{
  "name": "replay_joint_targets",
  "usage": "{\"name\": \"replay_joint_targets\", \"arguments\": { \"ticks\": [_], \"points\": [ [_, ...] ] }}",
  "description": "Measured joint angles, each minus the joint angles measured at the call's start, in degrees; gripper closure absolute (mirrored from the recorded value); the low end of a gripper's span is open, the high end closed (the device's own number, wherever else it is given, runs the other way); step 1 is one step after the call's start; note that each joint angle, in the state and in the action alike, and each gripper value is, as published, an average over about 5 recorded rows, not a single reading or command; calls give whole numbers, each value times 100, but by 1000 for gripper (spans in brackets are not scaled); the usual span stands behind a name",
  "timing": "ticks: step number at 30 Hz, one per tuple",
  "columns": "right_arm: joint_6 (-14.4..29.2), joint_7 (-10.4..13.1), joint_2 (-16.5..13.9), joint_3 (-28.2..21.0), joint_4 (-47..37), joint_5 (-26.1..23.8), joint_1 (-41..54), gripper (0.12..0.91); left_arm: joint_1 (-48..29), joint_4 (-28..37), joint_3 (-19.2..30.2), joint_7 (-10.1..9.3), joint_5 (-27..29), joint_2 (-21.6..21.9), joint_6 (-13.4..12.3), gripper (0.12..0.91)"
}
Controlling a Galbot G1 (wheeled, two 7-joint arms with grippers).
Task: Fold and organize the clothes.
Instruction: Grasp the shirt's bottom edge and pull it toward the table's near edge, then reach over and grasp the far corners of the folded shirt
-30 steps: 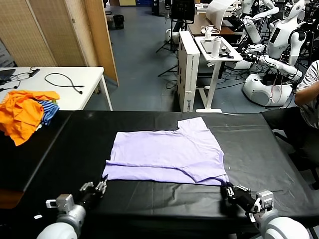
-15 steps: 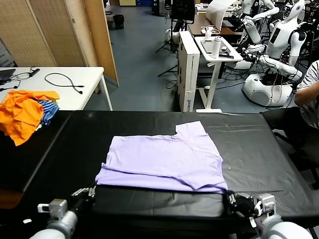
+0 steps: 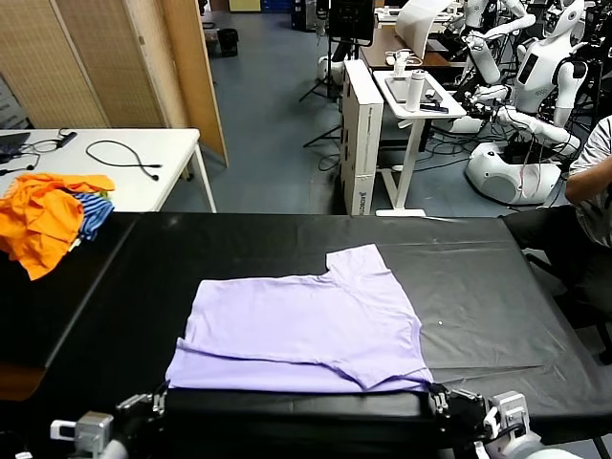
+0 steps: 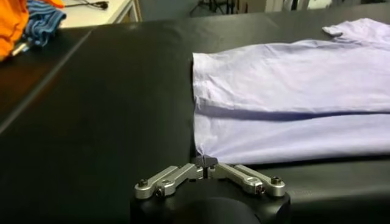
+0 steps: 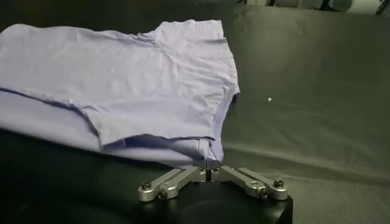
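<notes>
T-shirt [image 3: 301,330] now dragged nearer, lying flat at table's [image 3: 478,277] near edge. Left gripper [image 4: 207,164] and right gripper [image 5: 208,165] fingers opening, each letting go of a hem corner.

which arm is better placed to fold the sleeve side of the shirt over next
Right. The right gripper sits at the T-shirt corner under the sleeve; the left gripper is at the plain straight end.
</notes>
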Motion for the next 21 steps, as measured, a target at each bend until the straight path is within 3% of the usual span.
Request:
{"name": "replay_joint_targets", "arguments": {
  "ticks": [4,7,9,13,18,21],
  "points": [
    [-1,2,-75,171,93,401,124,138,-28,-68,-168,-39,-208,27,168,366],
    [0,-14,-214,256,-8,667,487,121,-61,-155,-330,12,-501,39,190,203],
    [0,-28,-321,244,-177,778,844,119,-124,-216,-445,81,-768,64,164,146],
    [0,-73,-482,58,-746,896,1796,118,-390,-237,-556,98,-1293,144,227,125],
    [0,-75,-544,-386,-1629,946,3056,118,-1138,-44,-402,-236,-1831,229,539,123],
    [0,-57,-525,-731,-2091,927,3722,118,-1672,158,-240,-332,-2044,333,677,123]
  ]
}}
